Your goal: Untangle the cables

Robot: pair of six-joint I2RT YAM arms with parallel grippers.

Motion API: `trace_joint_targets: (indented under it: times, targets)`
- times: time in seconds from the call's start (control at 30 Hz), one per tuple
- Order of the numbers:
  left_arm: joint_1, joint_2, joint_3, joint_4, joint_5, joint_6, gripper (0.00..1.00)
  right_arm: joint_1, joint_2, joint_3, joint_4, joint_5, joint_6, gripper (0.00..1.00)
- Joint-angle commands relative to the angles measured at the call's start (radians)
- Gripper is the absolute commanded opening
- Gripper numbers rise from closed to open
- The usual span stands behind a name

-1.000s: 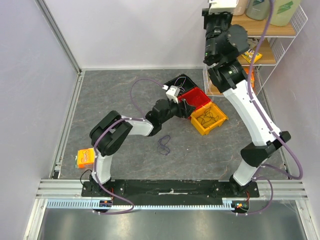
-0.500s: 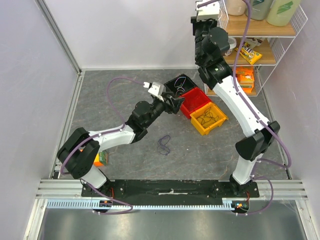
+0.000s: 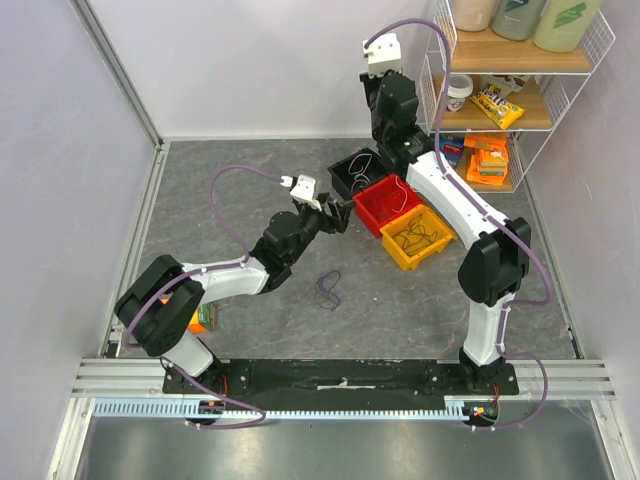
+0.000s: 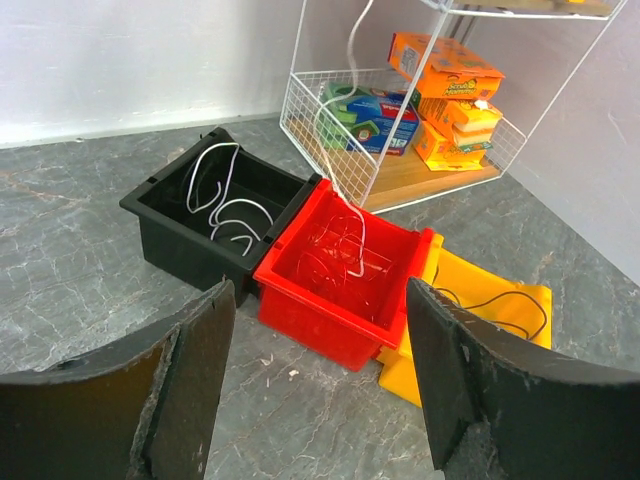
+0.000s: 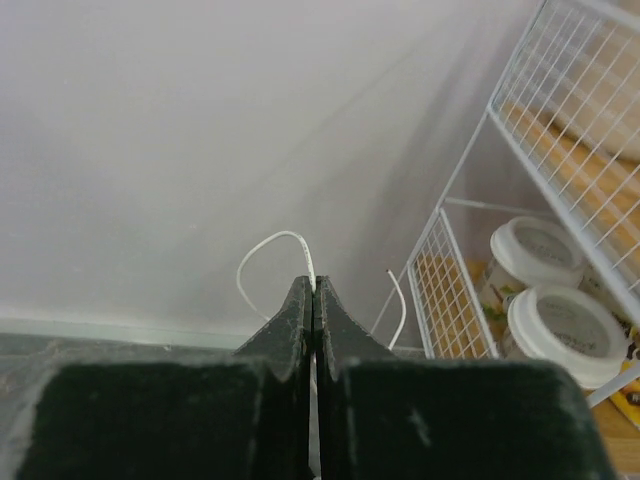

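My right gripper (image 3: pixel 375 80) is raised high above the bins. In the right wrist view it (image 5: pixel 313 286) is shut on a thin white cable (image 5: pixel 262 250) that loops out past its tips. In the left wrist view that white cable (image 4: pixel 352 60) hangs down into the red bin (image 4: pixel 330 318). More white wire (image 4: pixel 222 200) lies in the black bin (image 4: pixel 170 235). Dark wire (image 4: pixel 500 305) lies in the yellow bin (image 4: pixel 520 345). A dark purple cable (image 3: pixel 328 288) lies loose on the floor. My left gripper (image 3: pixel 338 215), also in its wrist view (image 4: pixel 320 305), is open and empty, low in front of the red bin.
A white wire shelf (image 3: pixel 520 130) with orange snack boxes and jars stands at the back right, close behind the bins. An orange box (image 3: pixel 203 318) lies on the floor by the left arm's base. Walls close the left side and the back.
My right arm has swung left and come down over the bins, still holding the white cable. My left arm has drawn back to the left, its gripper a little away from the bins.
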Motion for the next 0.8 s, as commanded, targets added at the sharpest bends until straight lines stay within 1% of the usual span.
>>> trace_joint_targets:
  times: [0.0,0.13,0.3,0.4,0.5,0.77]
  targets:
    - [0.000,0.018,-0.009,0.077,-0.042,0.049,0.75,0.000,-0.039,0.186,-0.003,-0.012,-0.001,0.00]
    - [0.003,0.041,-0.004,0.088,-0.022,0.029,0.75,0.002,-0.065,0.278,-0.074,-0.029,-0.006,0.00]
    - [0.000,0.104,0.043,0.094,0.082,-0.014,0.74,0.003,-0.139,0.272,-0.085,-0.053,0.013,0.00]
    - [0.002,0.146,0.077,0.082,0.125,-0.050,0.70,0.003,-0.156,0.271,-0.069,-0.079,0.028,0.00]
    - [0.006,0.160,0.080,0.094,0.134,-0.087,0.65,0.003,-0.142,0.271,-0.046,-0.095,0.037,0.00]
    - [0.023,0.135,0.042,0.097,0.084,-0.100,0.64,0.002,-0.035,0.306,-0.003,-0.113,0.051,0.00]
